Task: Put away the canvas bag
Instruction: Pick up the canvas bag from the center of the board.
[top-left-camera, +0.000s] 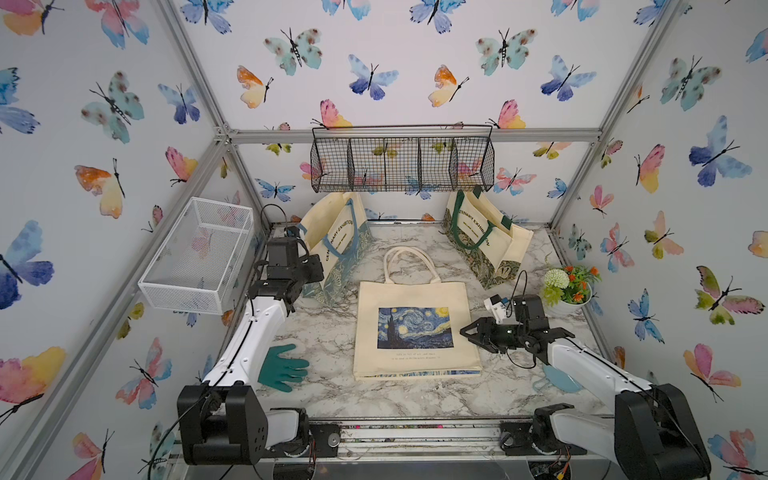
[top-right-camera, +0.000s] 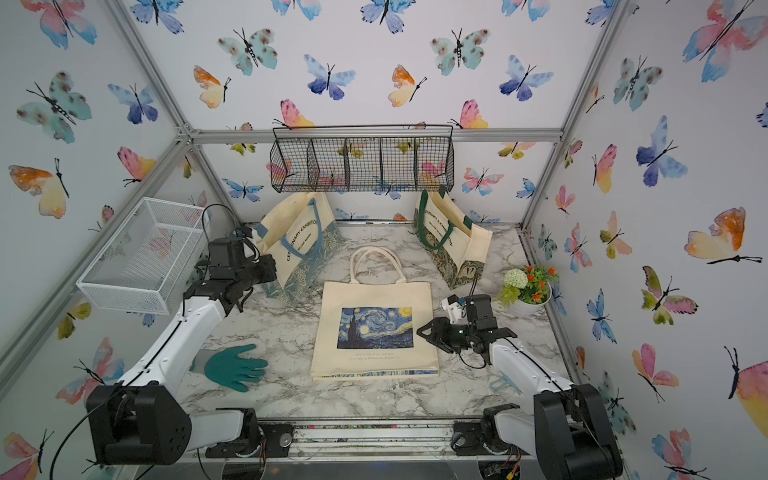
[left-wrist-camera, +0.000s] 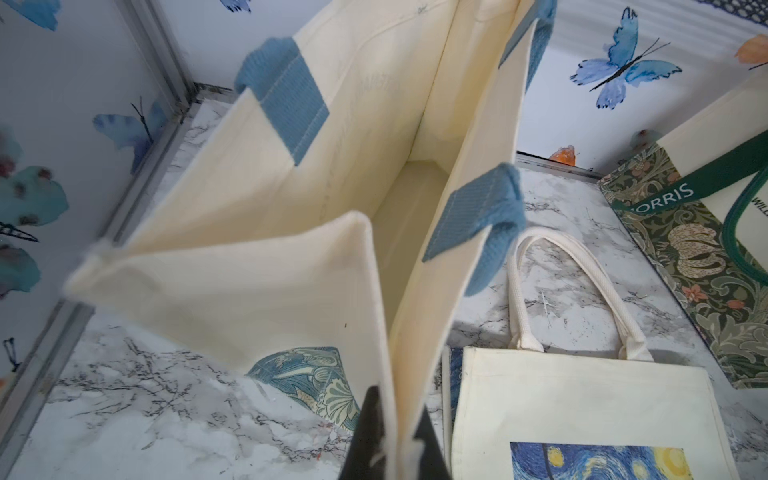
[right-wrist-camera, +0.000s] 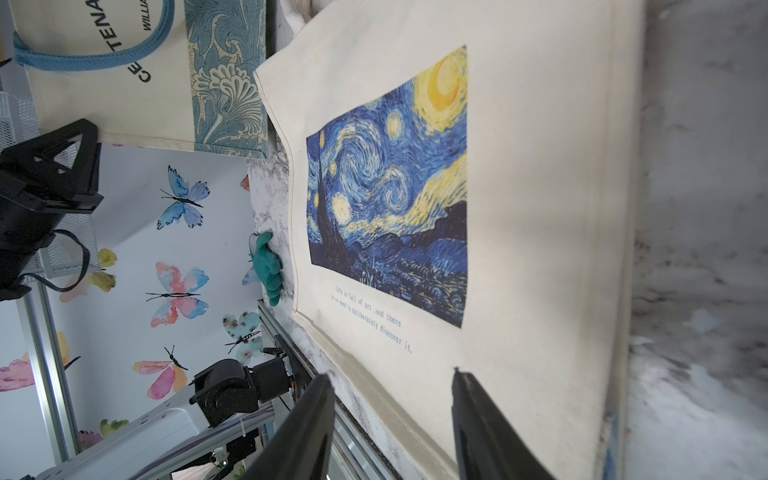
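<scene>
Left gripper (left-wrist-camera: 397, 415) pinched shut on the top rim of the blue-handled tote (top-left-camera: 336, 245), which stands at the back left of the marble tabletop (top-left-camera: 415, 399) with its mouth gaping. Right gripper (right-wrist-camera: 390, 386) about half open, nothing between its jaws, low beside the right edge of the canvas bag (top-left-camera: 415, 328). It lies flat mid-table, Starry Night print up, handles toward the rear, in front of the gap between the blue-handled tote and a green-handled tote (top-left-camera: 486, 245).
</scene>
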